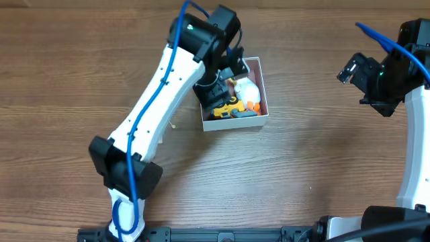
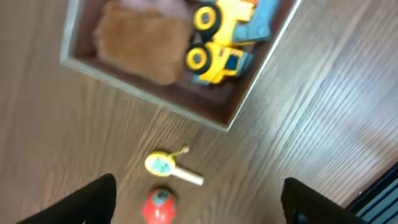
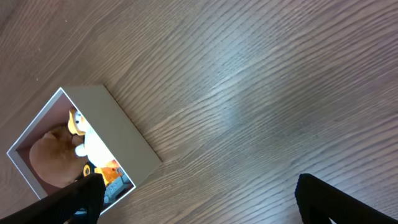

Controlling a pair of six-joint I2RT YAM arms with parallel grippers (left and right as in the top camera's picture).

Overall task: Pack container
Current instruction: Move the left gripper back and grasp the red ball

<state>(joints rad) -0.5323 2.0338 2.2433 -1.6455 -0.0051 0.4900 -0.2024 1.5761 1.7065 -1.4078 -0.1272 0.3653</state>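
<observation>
Left gripper [image 2: 199, 185] has its fingers spread wide with nothing between them. It hangs over the table just beside the container [image 1: 235, 122], wrist camera looking down. Right gripper [image 3: 199, 183] is also spread and empty, parked well off to the right.

Container sits mid-table under the left arm and is already part filled: brown plush [image 2: 140, 46], yellow truck [image 2: 217, 43], and a white toy [image 1: 247, 87].

Two pieces lie outside on the wood: a small yellow round toy with a handle [image 2: 163, 164], and a red toy [image 2: 158, 205] just beside it.

Likely step: fetching the next loose item. Next move calls for descending centred on just one of them, since they sit close enough together that the open fingers could knock the other.
</observation>
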